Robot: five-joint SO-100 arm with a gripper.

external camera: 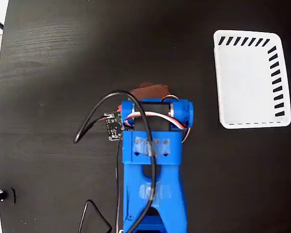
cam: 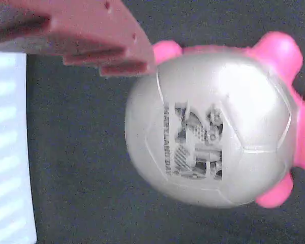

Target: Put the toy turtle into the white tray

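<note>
The toy turtle (cam: 213,127) fills the wrist view: a domed silvery-beige shell with a dark printed mark and pink feet, lying on the dark table. One reddish-brown finger (cam: 91,35) of my gripper reaches in from the upper left, and its tip is at the shell's upper-left edge. No second finger shows there, and nothing is clamped. In the fixed view the gripper (external camera: 150,91) peeks out above the blue arm (external camera: 153,165), which hides the turtle. The white tray (external camera: 250,80) stands at the upper right, and its slotted wall (cam: 7,152) shows at the left edge of the wrist view.
A black table (external camera: 63,58) carries everything. A black cable (external camera: 94,119) and a small circuit board (external camera: 114,127) hang off the arm's left side. Another cable loop (external camera: 94,218) lies at the bottom left. The table's left edge (external camera: 2,97) borders a pale floor.
</note>
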